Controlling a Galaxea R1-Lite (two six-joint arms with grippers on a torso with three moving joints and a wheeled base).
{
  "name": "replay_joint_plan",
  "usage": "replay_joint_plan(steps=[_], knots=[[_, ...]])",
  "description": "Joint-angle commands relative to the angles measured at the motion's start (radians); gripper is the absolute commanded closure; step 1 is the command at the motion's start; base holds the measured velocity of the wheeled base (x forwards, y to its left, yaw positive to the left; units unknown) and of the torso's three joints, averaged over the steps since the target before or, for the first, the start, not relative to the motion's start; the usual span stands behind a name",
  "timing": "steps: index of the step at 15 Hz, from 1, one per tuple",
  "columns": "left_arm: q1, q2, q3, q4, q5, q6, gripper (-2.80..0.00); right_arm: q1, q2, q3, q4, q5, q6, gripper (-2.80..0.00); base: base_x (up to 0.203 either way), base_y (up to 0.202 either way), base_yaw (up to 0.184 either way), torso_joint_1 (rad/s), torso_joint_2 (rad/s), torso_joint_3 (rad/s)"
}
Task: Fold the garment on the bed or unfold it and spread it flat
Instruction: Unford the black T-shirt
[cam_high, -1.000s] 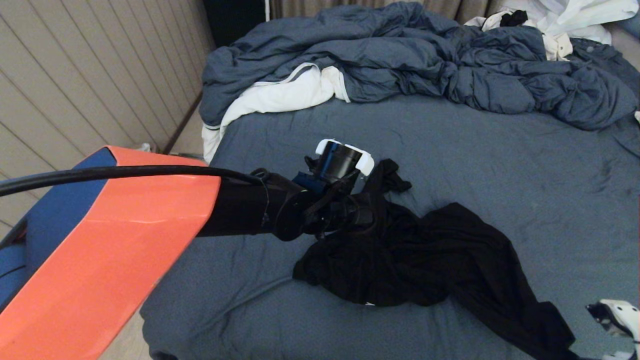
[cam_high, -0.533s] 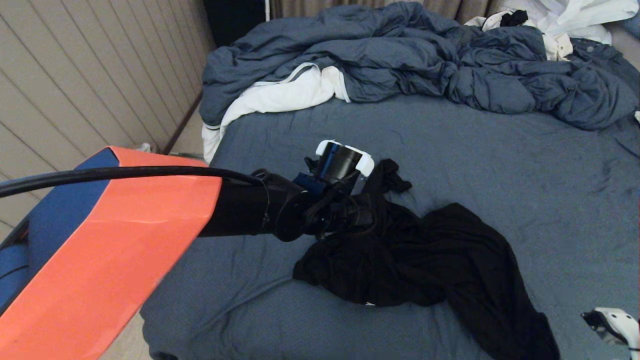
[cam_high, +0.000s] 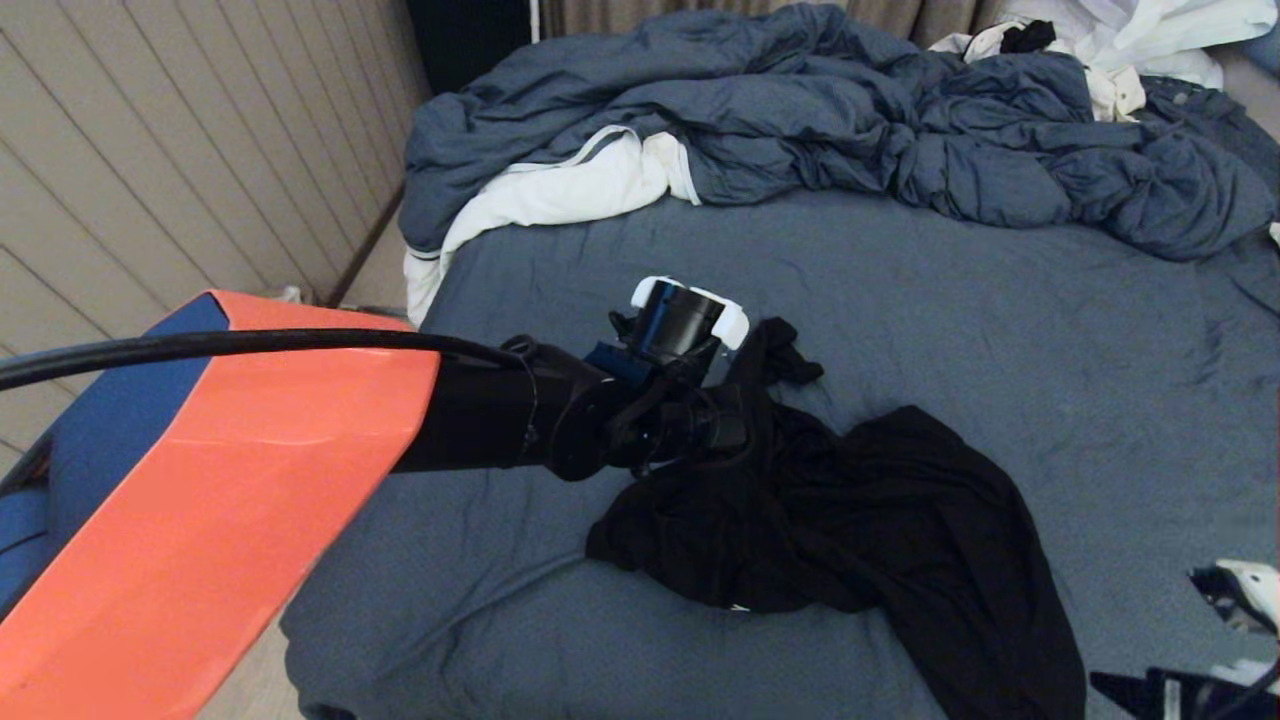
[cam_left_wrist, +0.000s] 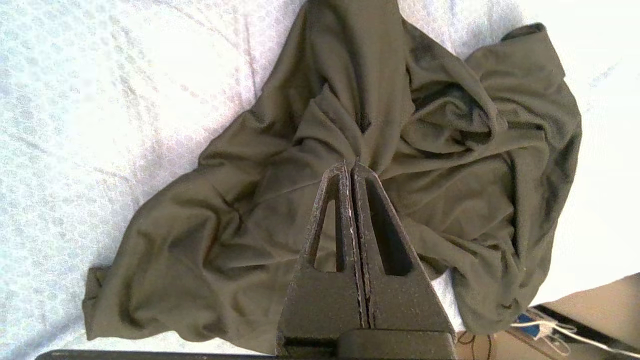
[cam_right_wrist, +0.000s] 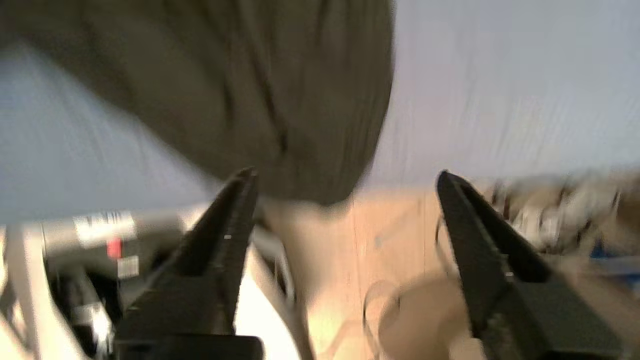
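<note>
The black T-shirt (cam_high: 850, 520) lies crumpled on the slate-blue bed (cam_high: 1000, 300), print hidden, one tail trailing toward the near edge. My left gripper (cam_left_wrist: 350, 167) is shut on a fold near the shirt's middle (cam_left_wrist: 225, 240), and the creases run in to its tips. In the head view it sits at the shirt's left end (cam_high: 745, 400), where the cloth rises to a peak. My right gripper (cam_right_wrist: 345, 175) is open with nothing between its fingers, at the bed's near right edge (cam_high: 1235, 590). The shirt's hem (cam_right_wrist: 225, 90) lies just beyond its fingertips.
A puffy blue-grey duvet (cam_high: 850, 110) is heaped across the far side, with a white cloth with a grey stripe (cam_high: 540, 195) at its left end and white clothes (cam_high: 1150, 40) far right. A panelled wall (cam_high: 150, 150) runs along the left. Wooden floor (cam_right_wrist: 390, 235) shows under the right gripper.
The shirt's trailing tail has slid left, away from the right gripper. The right gripper has shifted at the bed's near right corner. The left arm has stayed put.
</note>
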Motion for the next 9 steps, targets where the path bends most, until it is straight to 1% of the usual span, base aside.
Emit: replay_joint_plan(steps=[1,3,4,5,6,7,9], knots=[[0.0,0.002,-0.003,0.003,0.002,-0.002,0.0,0.015,0.064,-0.142,0.0,0.003,0.015,0.0,0.0,0.0,0.0,0.0,0.0,0.0],[-0.002,0.011,-0.019,0.032,0.013,0.001,0.0,0.059,0.165,-0.286,0.006,0.003,0.064,0.0,0.0,0.0,0.0,0.0,0.0,0.0],[-0.003,0.011,-0.047,0.085,0.018,0.001,0.0,0.094,0.208,-0.366,0.03,0.003,0.082,0.0,0.0,0.0,0.0,0.0,0.0,0.0],[-0.003,0.012,-0.092,0.159,0.033,-0.002,0.0,0.133,0.248,-0.454,0.088,0.004,0.098,0.0,0.0,0.0,0.0,0.0,0.0,0.0],[-0.003,0.022,-0.144,0.237,0.053,-0.01,0.0,0.169,0.275,-0.545,0.166,0.006,0.127,0.0,0.0,0.0,0.0,0.0,0.0,0.0],[-0.004,0.038,-0.175,0.311,0.072,-0.023,0.0,0.202,0.294,-0.653,0.266,0.006,0.188,0.0,0.0,0.0,0.0,0.0,0.0,0.0],[-0.009,0.072,-0.18,0.297,0.087,-0.031,0.0,0.251,0.316,-0.852,0.471,0.006,0.324,0.0,0.0,0.0,0.0,0.0,0.0,0.0]])
